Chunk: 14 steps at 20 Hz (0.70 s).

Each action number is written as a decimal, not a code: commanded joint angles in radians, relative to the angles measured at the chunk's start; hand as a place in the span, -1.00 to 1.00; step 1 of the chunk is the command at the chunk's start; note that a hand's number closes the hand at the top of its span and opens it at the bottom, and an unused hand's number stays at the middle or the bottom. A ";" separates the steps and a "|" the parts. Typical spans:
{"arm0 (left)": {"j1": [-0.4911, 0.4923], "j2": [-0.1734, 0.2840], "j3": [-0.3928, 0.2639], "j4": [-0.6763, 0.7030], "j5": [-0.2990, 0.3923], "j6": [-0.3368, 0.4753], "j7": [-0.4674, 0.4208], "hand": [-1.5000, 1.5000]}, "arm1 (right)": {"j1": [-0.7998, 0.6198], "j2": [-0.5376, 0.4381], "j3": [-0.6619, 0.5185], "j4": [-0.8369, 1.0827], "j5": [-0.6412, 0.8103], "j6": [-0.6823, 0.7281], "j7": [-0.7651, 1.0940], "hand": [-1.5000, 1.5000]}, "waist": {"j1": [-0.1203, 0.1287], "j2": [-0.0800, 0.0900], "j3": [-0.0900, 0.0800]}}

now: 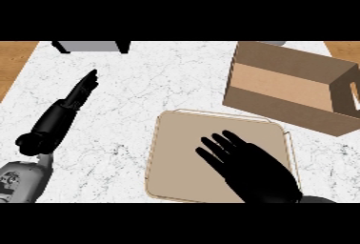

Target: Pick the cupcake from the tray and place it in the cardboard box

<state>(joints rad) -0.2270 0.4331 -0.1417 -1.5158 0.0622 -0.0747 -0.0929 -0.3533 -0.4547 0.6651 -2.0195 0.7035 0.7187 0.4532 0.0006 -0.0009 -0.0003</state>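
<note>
White marble counter [141, 86]; open brown cardboard box [288, 86] upper right; flat beige square tray [183, 157]. Right hand [256, 171] spread flat above tray, holding nothing. Left hand [77, 93] resting open. Cupcake not visible, possibly under palm; blind closing may topple it.

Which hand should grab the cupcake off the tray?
Right. The right hand hangs open over the tray, perhaps hiding the unseen cupcake; the left hand lies off over the counter.
</note>
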 commanded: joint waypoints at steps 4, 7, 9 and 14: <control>-0.007 -0.029 0.046 -0.026 -0.036 -0.027 0.026 0.00 | 0.025 0.031 -0.013 0.055 0.158 -0.033 -0.051 -1.00 | 0.001 0.000 0.000; -0.040 -0.094 0.019 0.041 -0.095 -0.005 0.010 0.00 | 0.051 0.069 0.007 0.101 0.206 -0.048 -0.072 -1.00 | -0.002 0.001 0.000; -0.014 -0.048 0.074 0.007 -0.071 -0.060 0.022 0.00 | 0.045 0.079 -0.003 0.110 0.249 -0.063 -0.108 -1.00 | 0.001 0.001 0.000; 0.022 -0.059 0.096 0.020 -0.070 -0.092 -0.030 0.00 | 0.038 0.077 0.000 0.229 0.327 -0.123 -0.169 -1.00 | 0.004 0.001 0.000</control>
<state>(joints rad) -0.2396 0.3692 -0.0716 -1.4951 -0.0081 -0.1346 -0.0931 -0.3109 -0.3685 0.6782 -1.8842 0.9708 0.6607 0.3581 0.0012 -0.0003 0.0000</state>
